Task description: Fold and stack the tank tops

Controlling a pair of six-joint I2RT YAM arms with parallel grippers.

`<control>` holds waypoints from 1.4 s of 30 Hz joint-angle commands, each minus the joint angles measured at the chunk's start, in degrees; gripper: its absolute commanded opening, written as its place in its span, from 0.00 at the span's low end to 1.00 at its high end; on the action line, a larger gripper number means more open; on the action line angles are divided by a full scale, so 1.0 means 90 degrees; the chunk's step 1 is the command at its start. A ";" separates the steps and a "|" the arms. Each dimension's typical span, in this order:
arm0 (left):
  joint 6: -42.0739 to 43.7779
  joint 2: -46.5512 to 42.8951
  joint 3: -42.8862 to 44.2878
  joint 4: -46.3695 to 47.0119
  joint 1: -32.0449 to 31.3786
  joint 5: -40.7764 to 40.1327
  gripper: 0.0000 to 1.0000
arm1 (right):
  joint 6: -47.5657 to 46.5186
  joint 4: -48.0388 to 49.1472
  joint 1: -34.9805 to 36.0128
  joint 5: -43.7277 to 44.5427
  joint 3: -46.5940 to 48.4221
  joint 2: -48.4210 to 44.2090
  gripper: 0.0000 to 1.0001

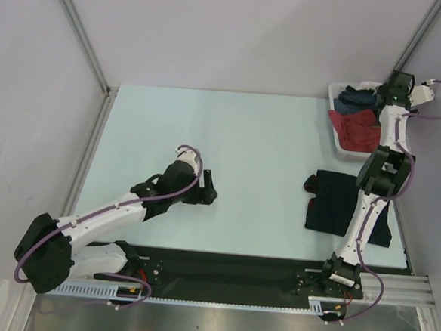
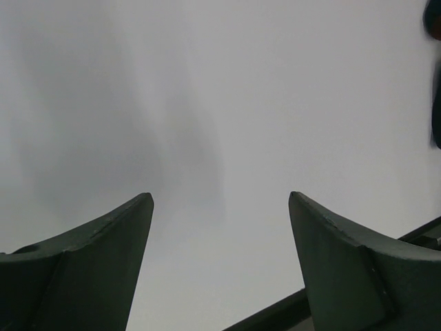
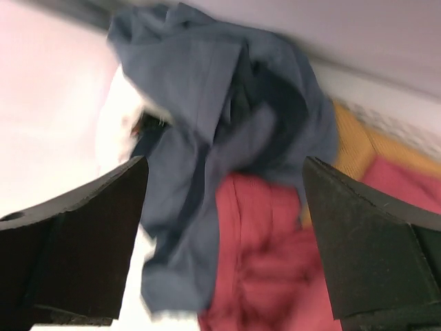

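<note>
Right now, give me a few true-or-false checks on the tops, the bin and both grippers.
1. The navy top lies on the table, outside the bin. True.
2. The right gripper is shut on the blue top. False: its jaws stand open over that top, which is in the bin.
3. The left gripper holds cloth. False: it is open and empty over bare table.
4. A red garment lies in the bin beside the blue top. True.

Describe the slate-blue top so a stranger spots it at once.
Find the white bin at the far right corner of the table. The slate-blue top lies crumpled at its far end, greyer and paler than the red garment beside it.
</note>
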 commanded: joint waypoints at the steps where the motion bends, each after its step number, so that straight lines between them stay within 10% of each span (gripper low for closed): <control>1: 0.0249 0.0311 0.0289 0.0460 0.0050 0.0210 0.86 | 0.0377 0.0096 -0.0092 -0.0153 0.0806 0.0670 0.96; 6: 0.0327 0.0839 0.0406 0.0557 0.0060 0.0386 0.85 | -0.0032 0.0947 -0.0014 0.0013 0.0901 0.1314 0.74; 7: 0.0318 0.0878 0.0387 0.0606 0.0060 0.0396 0.85 | -0.0033 0.0957 0.0006 0.0042 0.1000 0.1403 0.63; 8: 0.0308 0.0917 0.0348 0.0636 0.0060 0.0415 0.85 | -0.0013 0.0976 0.0006 -0.0112 0.1059 0.1452 0.29; 11: 0.0308 0.0879 0.0318 0.0616 0.0060 0.0357 0.85 | -0.0129 0.1229 0.0161 -0.0143 0.0943 0.1249 0.00; 17: 0.0298 0.0441 0.0221 0.0499 0.0021 0.0054 0.83 | -0.1945 0.2343 0.0913 0.0549 0.1293 0.0321 0.00; 26: 0.0493 0.0166 0.0211 0.0187 -0.0077 -0.0404 0.82 | -0.1710 0.3271 0.1900 0.0042 -0.0131 -0.2293 0.00; 34: 0.0767 -0.0175 0.0006 0.0168 -0.0077 -0.1204 0.82 | -0.4267 0.3837 0.3881 -0.0737 -0.1017 -0.4363 0.00; 42: 0.0465 -0.1229 -0.0345 0.0040 -0.0018 -0.1976 0.85 | -0.3247 0.2696 0.4527 -0.2311 -0.1652 -0.5792 0.00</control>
